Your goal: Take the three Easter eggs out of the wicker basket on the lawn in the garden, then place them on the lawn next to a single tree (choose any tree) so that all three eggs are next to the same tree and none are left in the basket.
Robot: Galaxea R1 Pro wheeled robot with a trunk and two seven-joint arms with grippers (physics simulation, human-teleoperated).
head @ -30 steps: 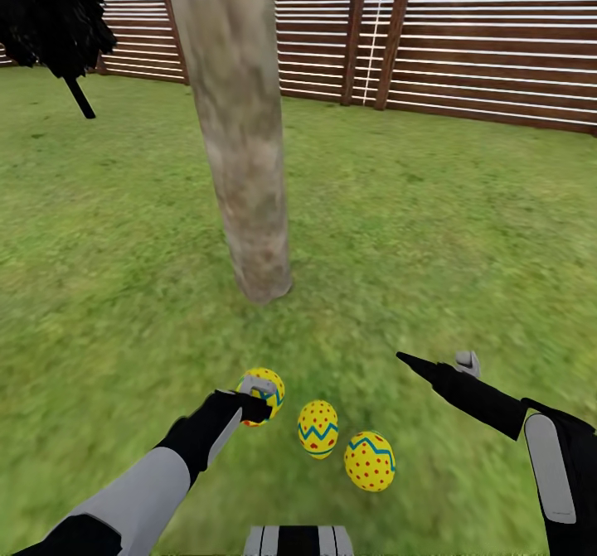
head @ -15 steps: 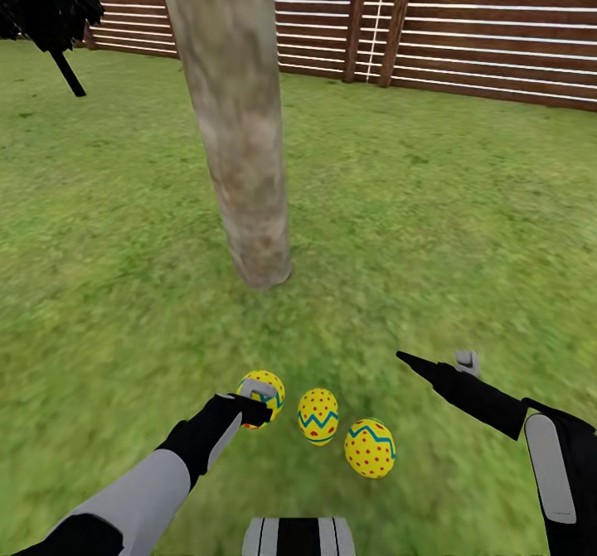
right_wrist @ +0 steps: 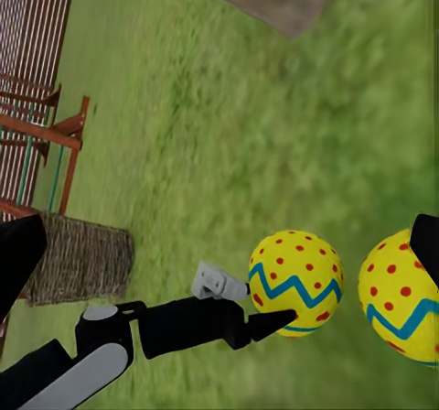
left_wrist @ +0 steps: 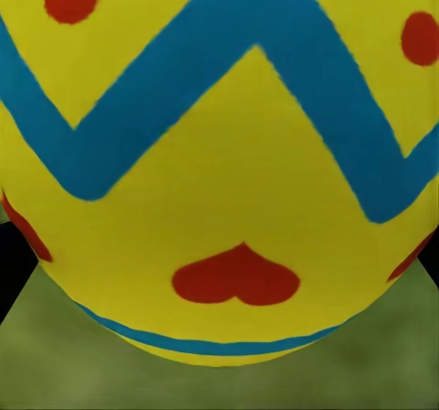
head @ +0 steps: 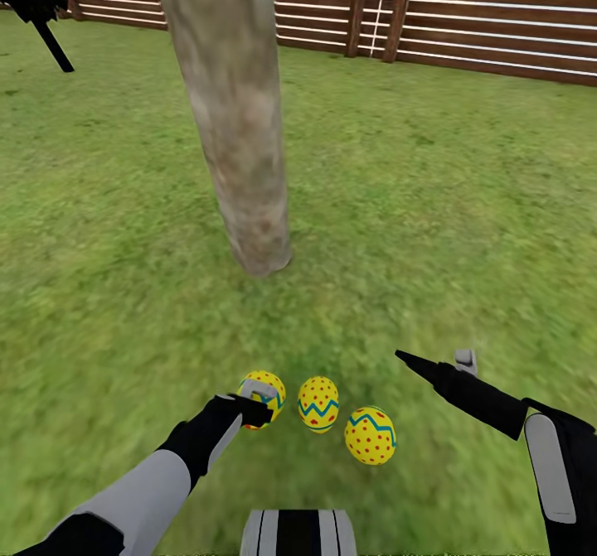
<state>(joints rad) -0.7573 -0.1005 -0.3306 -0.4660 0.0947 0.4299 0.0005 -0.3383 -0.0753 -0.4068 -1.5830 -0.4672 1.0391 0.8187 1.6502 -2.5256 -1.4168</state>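
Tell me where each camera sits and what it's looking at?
Head view: on the robot's head, looking down past both arms at three Easter eggs by the tree; left gripper at the leftmost egg, right gripper over the lawn.
Left wrist view: near the left gripper, right up against that egg.
Right wrist view: near the right gripper, looking across at two eggs, the left arm and the wicker basket.
Shared: all three show an egg and grass.
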